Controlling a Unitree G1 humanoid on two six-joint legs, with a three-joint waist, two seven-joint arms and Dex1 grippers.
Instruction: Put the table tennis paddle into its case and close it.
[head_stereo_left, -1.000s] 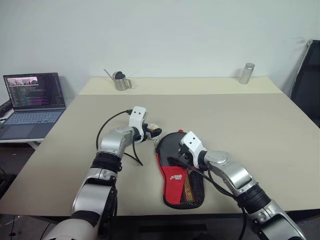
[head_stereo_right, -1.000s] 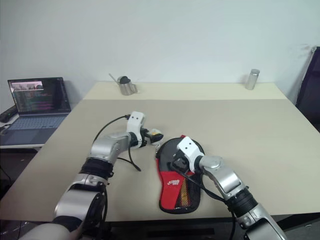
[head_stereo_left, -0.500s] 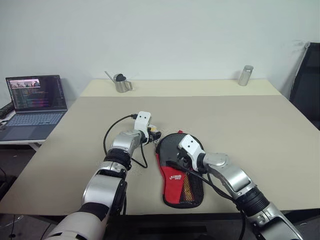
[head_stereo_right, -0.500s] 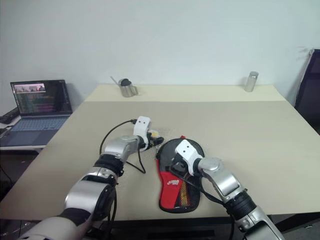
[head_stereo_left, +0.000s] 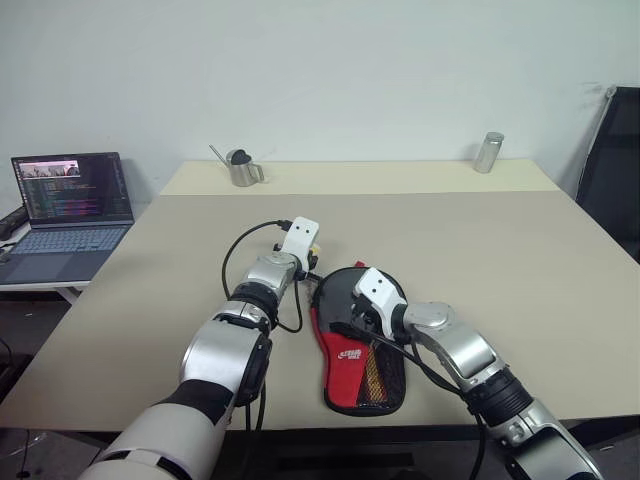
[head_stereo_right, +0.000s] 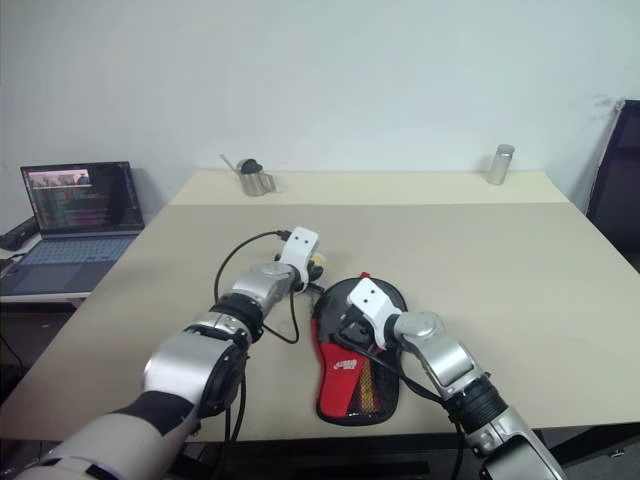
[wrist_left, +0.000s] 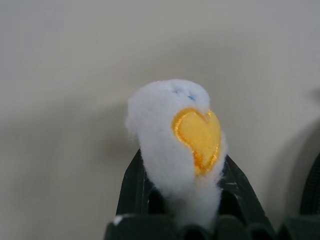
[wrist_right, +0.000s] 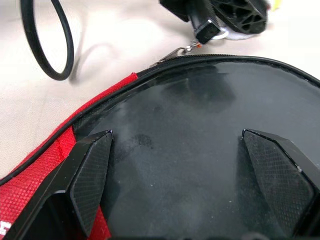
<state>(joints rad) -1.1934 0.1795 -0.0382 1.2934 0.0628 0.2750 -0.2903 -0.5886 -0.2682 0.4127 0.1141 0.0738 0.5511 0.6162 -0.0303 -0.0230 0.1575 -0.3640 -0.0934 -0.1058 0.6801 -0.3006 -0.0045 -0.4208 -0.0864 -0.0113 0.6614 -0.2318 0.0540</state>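
Note:
The case (head_stereo_left: 365, 345) lies flat on the table, red panel and mesh pocket toward me, black round part away. The table tennis paddle is hidden. My left gripper (head_stereo_left: 312, 262) sits at the case's far left rim, shut on a white fluffy charm (wrist_left: 182, 145) with a yellow heart. A small metal clasp (wrist_right: 182, 50) links that charm to the zip edge. My right gripper (wrist_right: 192, 165) stands open, its fingers (wrist_right: 92, 175) spread wide over the case's black round part (wrist_right: 200, 130), close above it or resting on it.
A laptop (head_stereo_left: 70, 200) stands on a side desk at the left. A metal jug (head_stereo_left: 240, 167) and a metal can (head_stereo_left: 488, 151) stand along the table's far edge. A black cable (wrist_right: 45, 45) loops beside the case. A black chair (head_stereo_left: 615, 170) is at the right.
My left arm has stretched forward and right toward the case's rim, and its fingers have closed on the fluffy charm. The right arm and the case have kept still.

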